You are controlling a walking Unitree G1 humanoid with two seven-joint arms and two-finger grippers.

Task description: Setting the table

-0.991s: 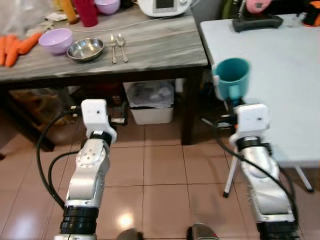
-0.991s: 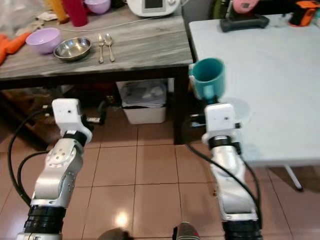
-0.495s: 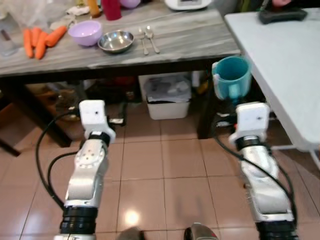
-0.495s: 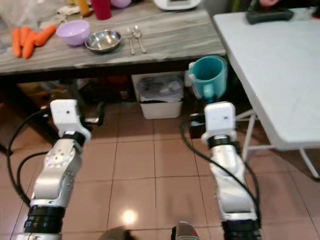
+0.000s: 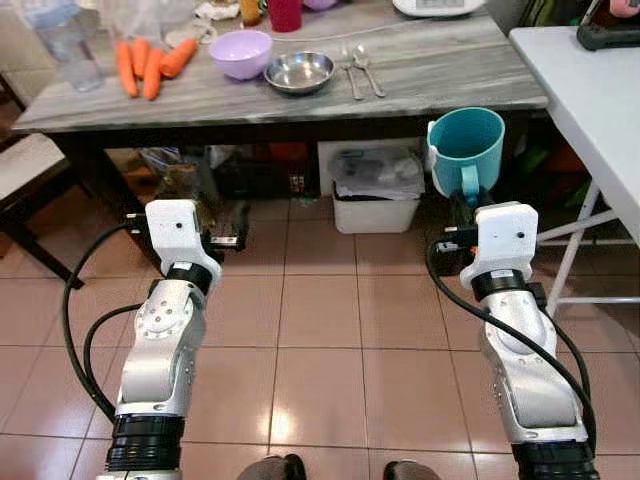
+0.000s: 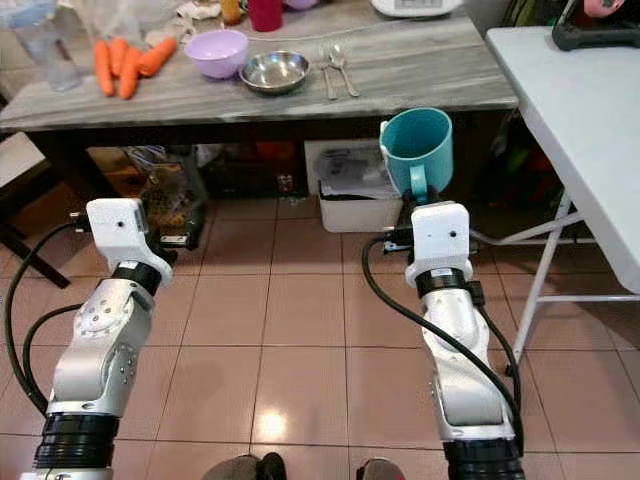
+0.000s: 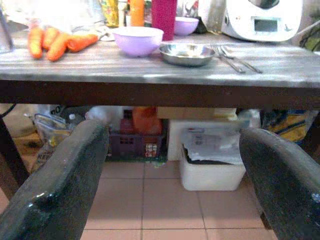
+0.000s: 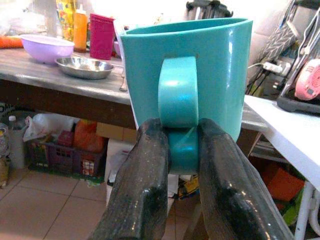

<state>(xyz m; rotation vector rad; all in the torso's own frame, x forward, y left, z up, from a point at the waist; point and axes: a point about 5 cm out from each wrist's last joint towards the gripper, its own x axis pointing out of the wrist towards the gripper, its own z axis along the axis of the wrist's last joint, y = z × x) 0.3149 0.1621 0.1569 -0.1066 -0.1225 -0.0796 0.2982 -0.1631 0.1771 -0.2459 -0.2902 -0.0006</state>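
Facing the grey wooden table (image 5: 420, 80): the left gripper (image 7: 175, 165), fingers spread and empty, hangs in front of its front edge, the steel bowl (image 5: 299, 71) up ahead; the right gripper (image 8: 172, 150) pinches the upright teal mug (image 5: 466, 148) by its handle, just off the table's right corner
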